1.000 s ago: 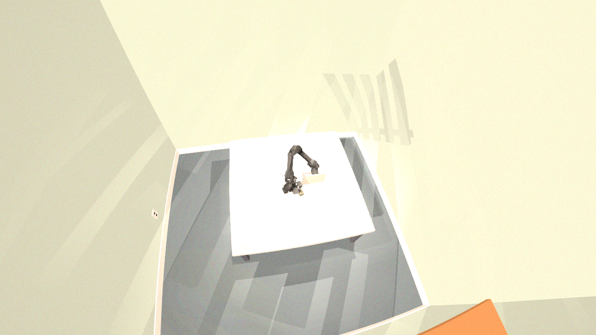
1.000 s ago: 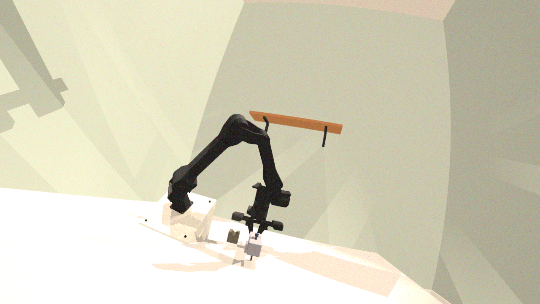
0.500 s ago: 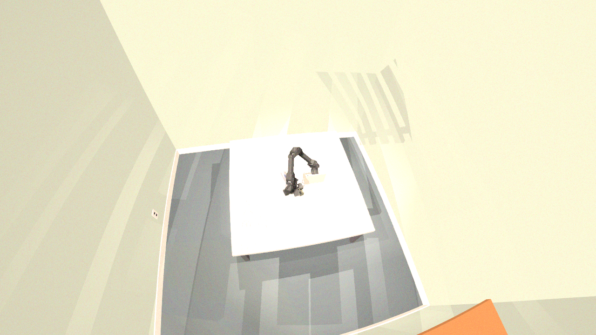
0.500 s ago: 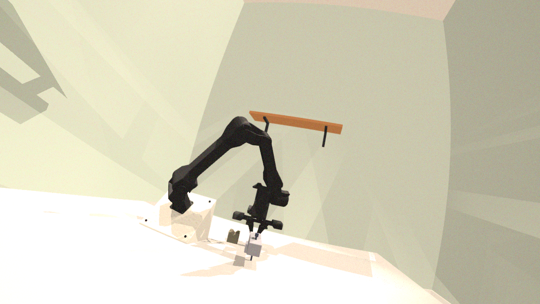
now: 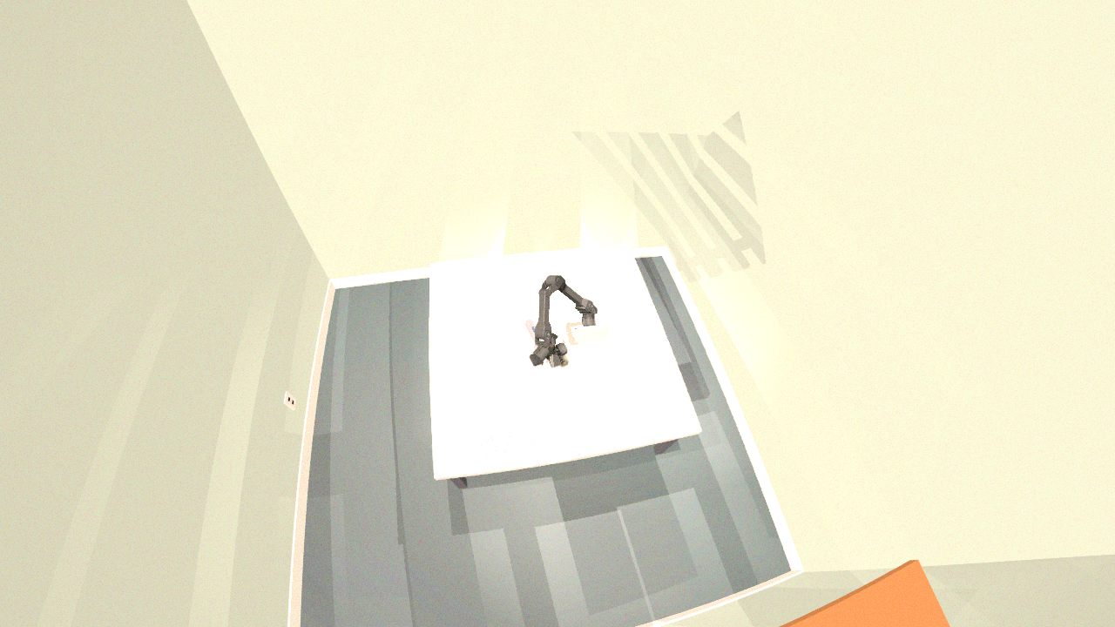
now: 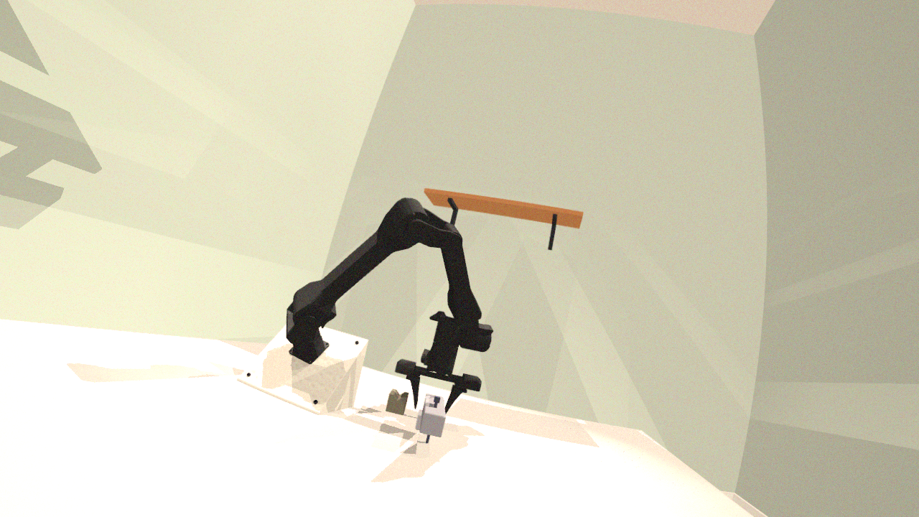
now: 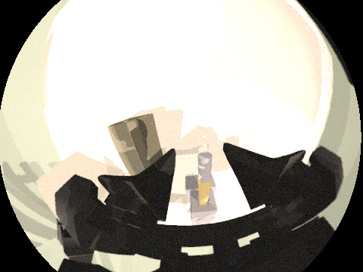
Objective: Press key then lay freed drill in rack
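Observation:
The drill (image 7: 204, 166), a grey cylinder with a yellow lower part, stands upright from the pale grey block (image 6: 431, 424) (image 7: 203, 217). My gripper (image 6: 431, 409) (image 7: 200, 148) is open above the block, with the drill between its parted fingers and not gripped. A small dark stub (image 6: 428, 439) shows under the block's near side in the exterior view; I cannot tell whether it is the key. The rack (image 6: 395, 403) (image 7: 125, 145), a brown block with a V-shaped notch, stands empty beside the block, left of the fingers in the wrist view.
My arm's pale base box (image 6: 340, 385) stands on the white table (image 5: 506, 413) (image 6: 160, 436), close to the rack. An orange shelf (image 6: 504, 207) (image 5: 873, 596) is on the wall, far from the block. Shadows cross the table around the block and rack.

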